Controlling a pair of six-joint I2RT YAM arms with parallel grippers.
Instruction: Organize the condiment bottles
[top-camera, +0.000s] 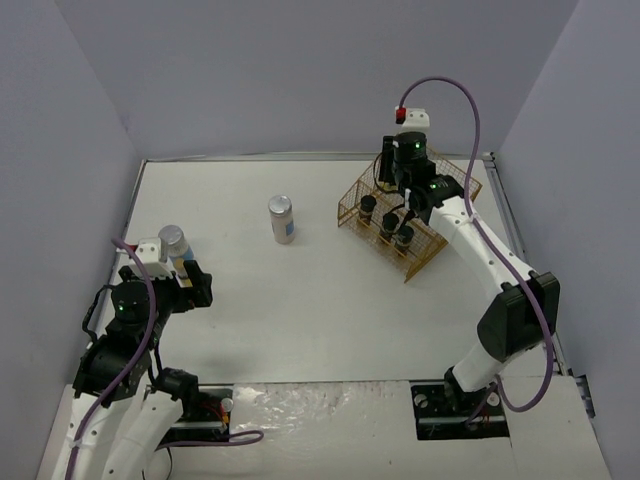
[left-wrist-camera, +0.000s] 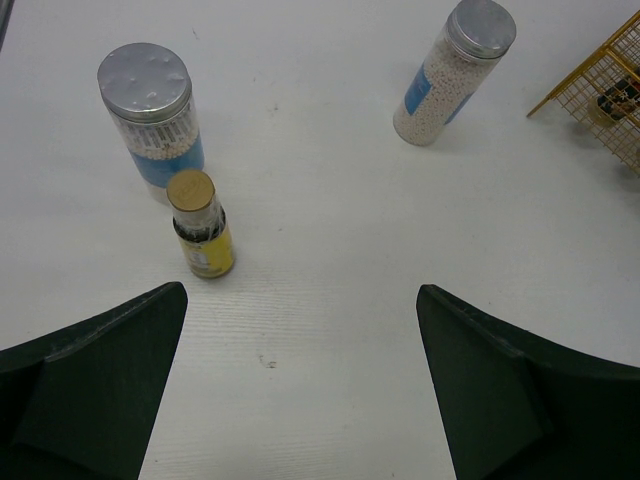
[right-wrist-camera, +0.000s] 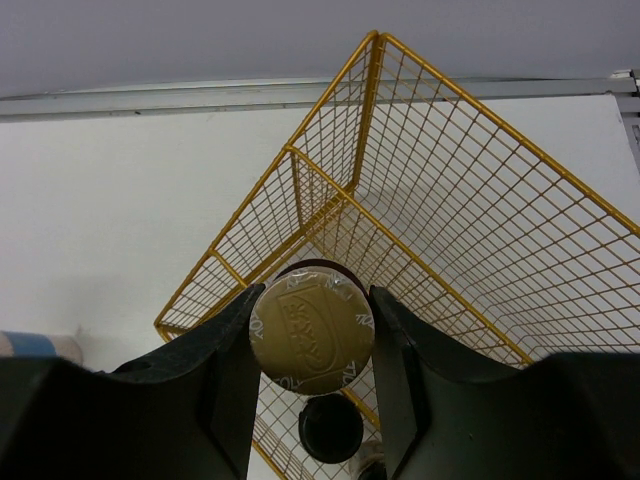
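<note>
My right gripper (right-wrist-camera: 311, 330) is shut on a slim gold-capped bottle (right-wrist-camera: 311, 327) and holds it over the gold wire basket (right-wrist-camera: 450, 200). A black-capped jar (right-wrist-camera: 331, 428) stands in the basket below it. In the top view this gripper (top-camera: 393, 165) is above the basket (top-camera: 440, 245), where dark jars (top-camera: 368, 205) stand. My left gripper (left-wrist-camera: 300, 400) is open and empty. Ahead of it stand a slim yellow-labelled bottle (left-wrist-camera: 203, 225), a silver-lidded blue-labelled jar (left-wrist-camera: 150, 115) behind that, and a second such jar (left-wrist-camera: 452, 70) to the far right, which also shows in the top view (top-camera: 282, 218).
The basket's corner (left-wrist-camera: 600, 90) shows at the right edge of the left wrist view. Grey walls enclose the white table (top-camera: 300, 300) at the back and both sides. The left arm (top-camera: 125, 320) sits near the left wall.
</note>
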